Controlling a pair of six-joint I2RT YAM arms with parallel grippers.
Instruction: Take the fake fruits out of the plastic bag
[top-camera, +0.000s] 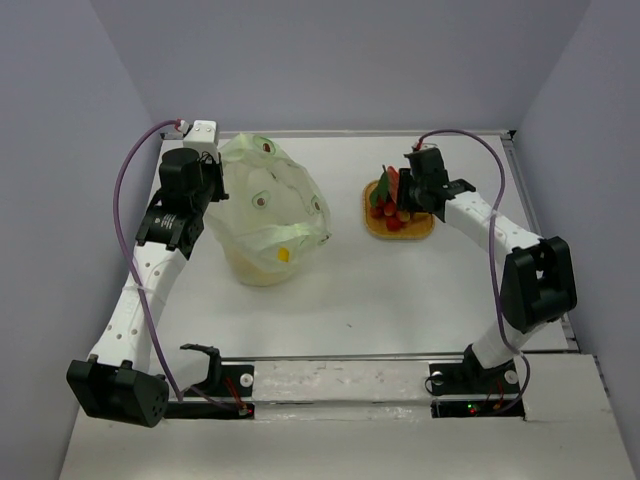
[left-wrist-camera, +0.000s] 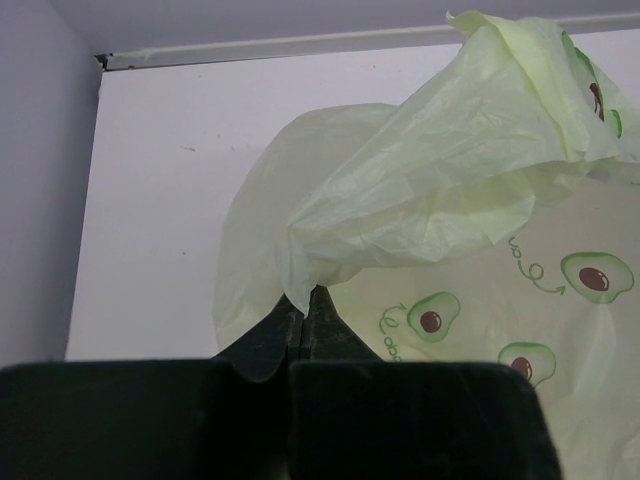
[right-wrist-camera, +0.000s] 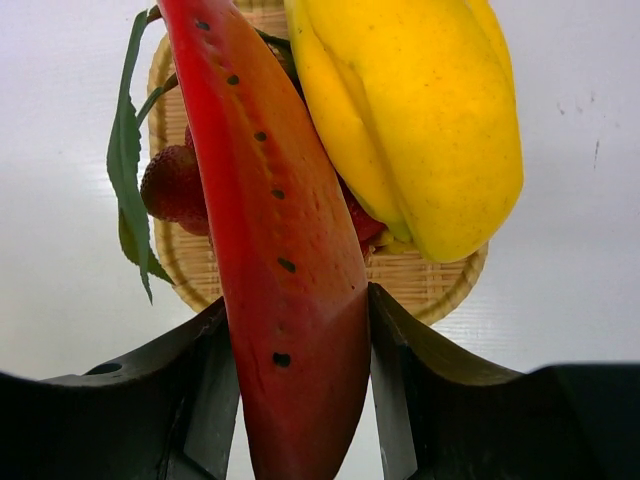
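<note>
The pale yellow-green plastic bag (top-camera: 270, 210) with avocado prints stands bunched up at the left of the table. My left gripper (top-camera: 215, 190) is at its left side, shut on a fold of the bag's film (left-wrist-camera: 300, 290). A small yellow piece (top-camera: 283, 255) shows through the bag's lower front. My right gripper (top-camera: 405, 195) hangs over the orange woven tray (top-camera: 425, 232), shut on a red fruit slice with black seeds (right-wrist-camera: 290, 280). Beyond it, on the tray, lie a yellow ridged fruit (right-wrist-camera: 410, 110), red berries (right-wrist-camera: 172, 185) and green leaves (right-wrist-camera: 125, 160).
White table with grey walls close on the left, back and right. The woven tray's rim (right-wrist-camera: 430, 285) shows just past my right fingers. A metal rail (top-camera: 340, 375) runs along the near edge between the arm bases.
</note>
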